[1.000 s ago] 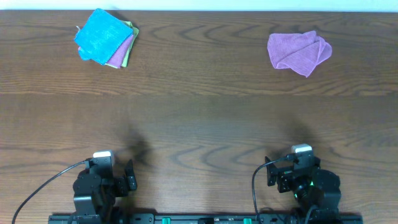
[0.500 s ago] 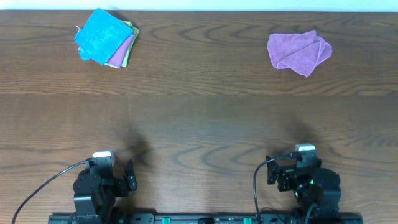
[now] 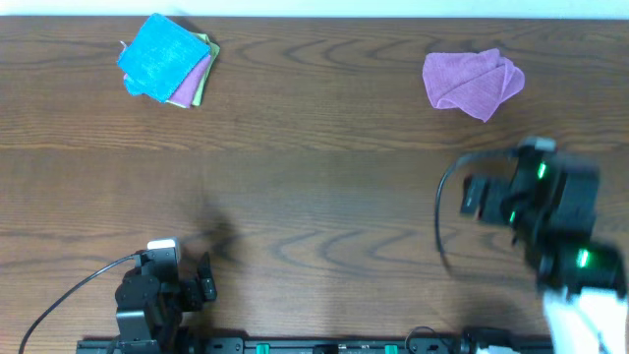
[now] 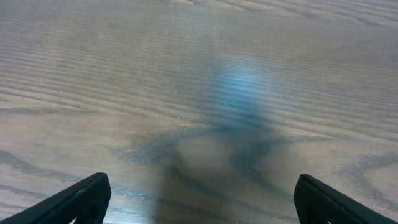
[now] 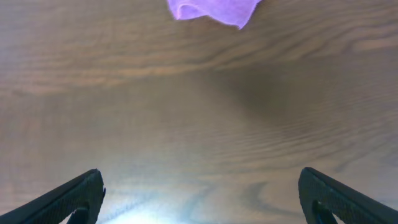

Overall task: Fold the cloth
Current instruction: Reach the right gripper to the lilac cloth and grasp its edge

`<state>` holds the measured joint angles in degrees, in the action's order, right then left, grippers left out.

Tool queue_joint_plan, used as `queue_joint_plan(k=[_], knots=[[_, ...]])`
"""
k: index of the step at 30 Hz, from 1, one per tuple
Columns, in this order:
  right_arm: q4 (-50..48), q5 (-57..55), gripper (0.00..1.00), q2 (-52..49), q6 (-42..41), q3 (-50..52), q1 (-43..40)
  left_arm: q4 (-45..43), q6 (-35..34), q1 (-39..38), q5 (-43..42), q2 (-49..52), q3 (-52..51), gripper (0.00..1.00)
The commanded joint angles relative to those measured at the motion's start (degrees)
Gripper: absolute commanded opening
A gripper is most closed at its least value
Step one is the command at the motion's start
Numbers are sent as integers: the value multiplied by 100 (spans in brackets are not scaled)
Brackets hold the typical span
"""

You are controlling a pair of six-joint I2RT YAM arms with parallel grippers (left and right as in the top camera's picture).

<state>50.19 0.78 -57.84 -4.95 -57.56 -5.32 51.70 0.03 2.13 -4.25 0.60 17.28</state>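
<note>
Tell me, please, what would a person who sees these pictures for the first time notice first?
The crumpled purple cloth lies at the far right of the brown wooden table, and a neat stack of folded cloths, blue on top, lies at the far left. The right arm, blurred, is stretched out short of the purple cloth, while the left arm sits folded at the near edge.

The left arm [image 3: 157,290] is black and blocky, with a pale cap [image 3: 162,244] and a thin black left cable [image 3: 103,265]. The right arm [image 3: 536,197], also black, carries green lights [image 3: 540,172], a looped right cable [image 3: 438,211] and a white section [image 3: 590,315]. The left fingertips [image 4: 74,202] and right fingertips [image 5: 68,196] are black wedges.
</note>
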Motion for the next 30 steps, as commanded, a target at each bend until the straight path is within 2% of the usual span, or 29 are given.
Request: queue_joint_plan(k=[1,6,12,23,30], knots=[[184,-142,99,-1014,98,-1012,-282,337,20,-28,85,-39,-79,95],[315,-144,99,-2437,302,-2326,-579,337,20,-28,85,-39,-79,95],[-28,-138,99,-3609,337,-3056,-826,337,20,-28,85,-39,-79,95],[-1838,92,99,-5027,442,-3104,-970,337,20,-28,85,-39,-79,95],[-2533,175,99,-5643,470,-3101,-975,337,20,-28,85,-39,-79,95]])
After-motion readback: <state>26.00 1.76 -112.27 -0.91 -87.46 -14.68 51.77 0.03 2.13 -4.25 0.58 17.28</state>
